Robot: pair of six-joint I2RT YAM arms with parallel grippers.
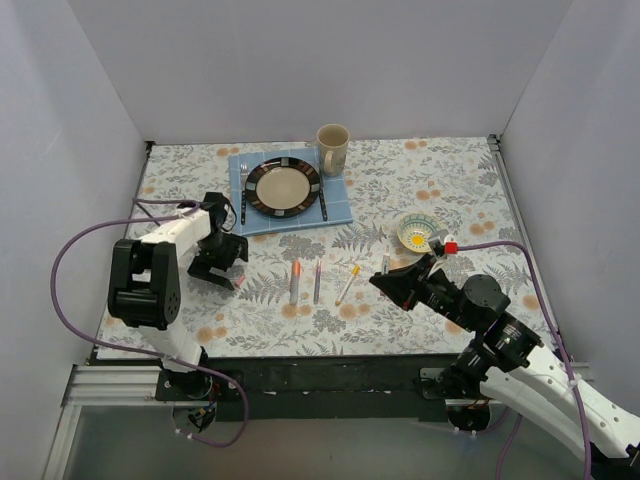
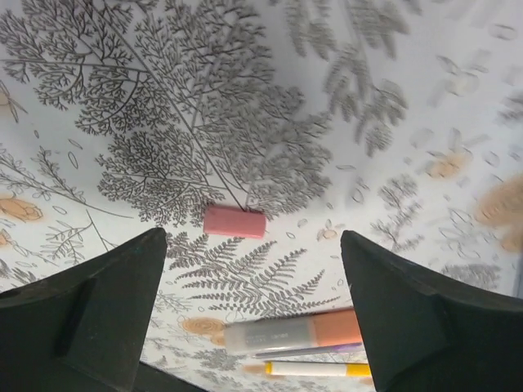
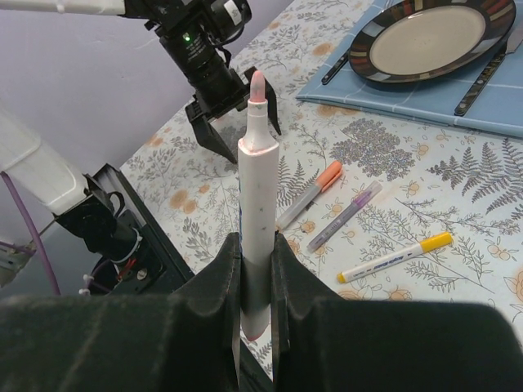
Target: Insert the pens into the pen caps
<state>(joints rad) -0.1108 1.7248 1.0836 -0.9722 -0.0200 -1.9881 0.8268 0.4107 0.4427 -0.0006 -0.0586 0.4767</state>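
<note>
My right gripper [image 3: 256, 245] is shut on the pink pen [image 3: 260, 180], a whitish barrel held with its pink tip up; from above it shows at mid-right [image 1: 385, 264]. The pink cap [image 2: 234, 221] lies on the cloth, just beyond the gap of my open, empty left gripper [image 2: 253, 245], which hovers over it [image 1: 222, 262]. The orange pen [image 1: 295, 281], purple pen [image 1: 317, 282] and yellow pen [image 1: 347, 284] lie side by side at the table's middle, each with its cap on. They also show in the right wrist view: orange [image 3: 310, 192], purple [image 3: 343, 216], yellow [image 3: 395, 257].
A dark-rimmed plate [image 1: 283, 188] sits on a blue mat [image 1: 335, 208] with a fork [image 1: 242, 195] and a knife [image 1: 322, 195] at the back. A mug [image 1: 332, 148] stands behind it. A small bowl [image 1: 415, 232] sits at the right. Purple cables [image 1: 75, 250] loop by the left arm.
</note>
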